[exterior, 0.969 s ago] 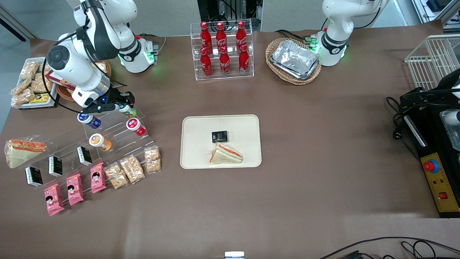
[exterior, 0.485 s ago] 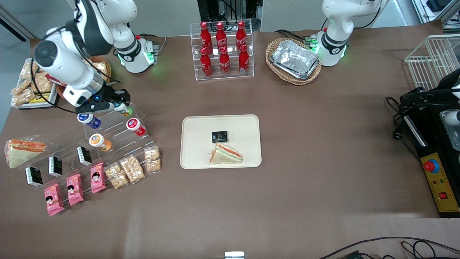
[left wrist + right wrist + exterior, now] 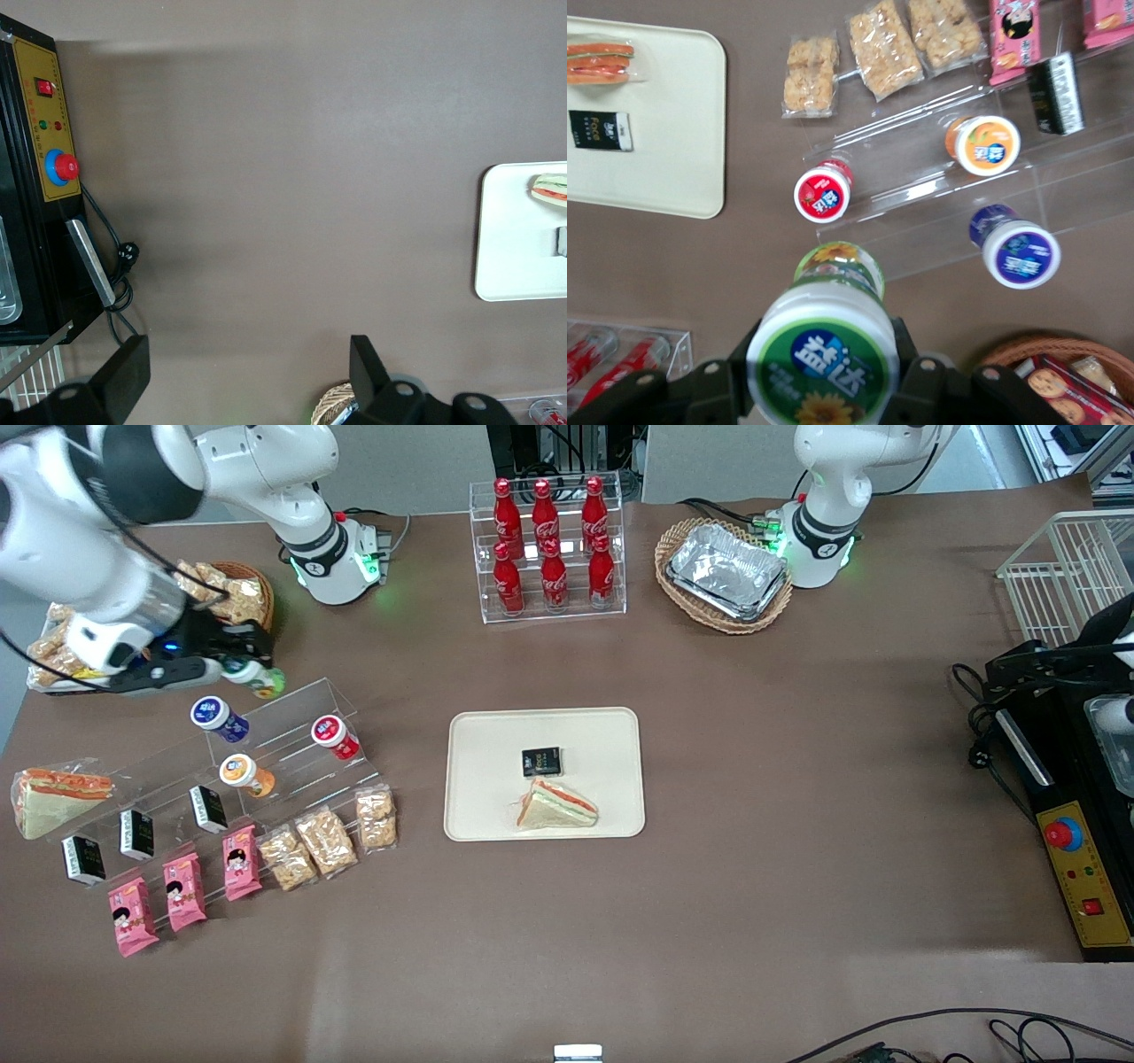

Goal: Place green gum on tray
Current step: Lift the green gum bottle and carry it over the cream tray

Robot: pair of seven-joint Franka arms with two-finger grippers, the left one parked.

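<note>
The gripper [image 3: 237, 670] has lifted up and away from the clear plastic steps [image 3: 292, 731], and it is pinching the green gum [image 3: 257, 679] by its sides. A second ago the gum was low by the top step, close to the red-lidded bottle [image 3: 334, 736]. Now it hangs in the air above the table, farther from the front camera than the blue-lidded bottle [image 3: 218, 719] — so the picking-up part looks done.

What I think comes next is the carry over to the tray [image 3: 611, 731], which is well apart from the gum, near the middle of the table. The tray already has a wrapped sandwich [image 3: 556, 806] and a small black packet [image 3: 541, 762] on it, but there is bare room around them.

From the wrist camera the gum's lid [image 3: 822, 359] is easy to see: green with a white rim, a blue badge with white Chinese letters that look like 益达, and a sunflower picture under it. The black packet has a small word on it, maybe "Force" — I can't be sure. The red bottles [image 3: 545, 545] in the clear rack have white Coca-Cola style writing.
</note>
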